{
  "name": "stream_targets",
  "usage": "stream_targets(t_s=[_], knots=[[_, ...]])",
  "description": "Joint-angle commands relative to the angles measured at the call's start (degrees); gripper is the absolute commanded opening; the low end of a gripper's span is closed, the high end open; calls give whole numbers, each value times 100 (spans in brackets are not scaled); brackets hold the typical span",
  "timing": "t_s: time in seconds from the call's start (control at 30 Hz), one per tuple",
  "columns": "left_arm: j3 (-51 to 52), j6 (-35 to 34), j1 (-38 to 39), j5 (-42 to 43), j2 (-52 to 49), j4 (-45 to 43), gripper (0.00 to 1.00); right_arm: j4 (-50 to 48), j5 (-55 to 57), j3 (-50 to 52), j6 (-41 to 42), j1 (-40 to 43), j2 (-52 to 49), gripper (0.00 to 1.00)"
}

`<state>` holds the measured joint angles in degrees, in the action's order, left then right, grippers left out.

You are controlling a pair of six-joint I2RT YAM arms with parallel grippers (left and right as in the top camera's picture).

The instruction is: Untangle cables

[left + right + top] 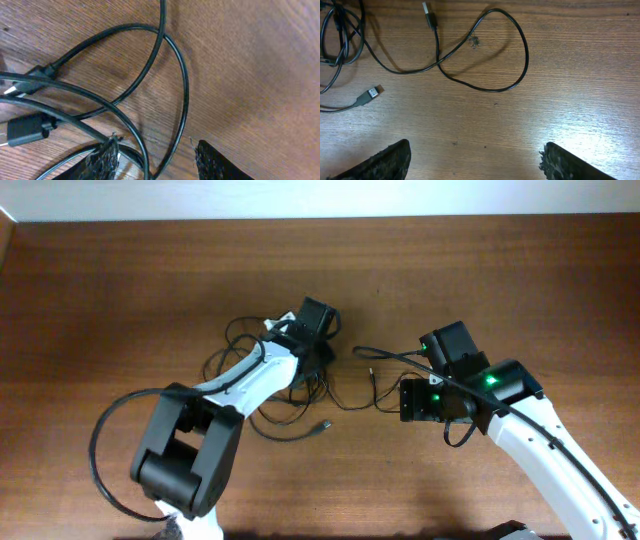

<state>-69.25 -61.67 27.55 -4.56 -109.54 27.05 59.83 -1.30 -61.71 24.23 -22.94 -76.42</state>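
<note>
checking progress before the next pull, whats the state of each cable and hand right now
left hand, open, cable strands showing between its fingers
right hand, open, holding nothing
tangle, strands crossing one another, not separated
loop, lying loose, crossing itself once
grey plug, unplugged, flat on the table

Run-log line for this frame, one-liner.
left gripper: open, straddling cables | right gripper: open, above table near loose loop | cables: tangled
</note>
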Motion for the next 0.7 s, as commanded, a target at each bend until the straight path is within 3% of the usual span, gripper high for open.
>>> stream_targets(t_s=[0.0,0.1,0.17,0.27,0.4,0.5,0.53,0.57,0.6,0.67], knots=[[-31,-409,-24,-131,-33,219,55,-70,72,-33,28,20,68,85],[-26,-498,2,-131,-339,39,45,-72,70,-33,28,20,68,85],[-26,-494,2,-133,-426,-173,24,-70,70,-33,28,20,68,85],[-39,-457,-26,-129,-389,-293,0,-68,70,-33,28,20,68,85],[-114,-26,-501,-129,804,-24,0,-68,70,-33,28,20,68,85],[-114,-22,-802,-236,1963,815,0,-107,68,-33,28,20,68,85],[-111,-44,-774,-157,2009,927,18,-133,68,-33,28,17,68,85],[-103,-48,-647,98,1928,973,50,-223,46,-33,28,17,68,85],[-103,-98,-446,291,1733,968,54,-282,0,-33,28,17,68,85],[-103,-173,37,286,1117,968,50,-173,-146,-33,28,9,68,85]])
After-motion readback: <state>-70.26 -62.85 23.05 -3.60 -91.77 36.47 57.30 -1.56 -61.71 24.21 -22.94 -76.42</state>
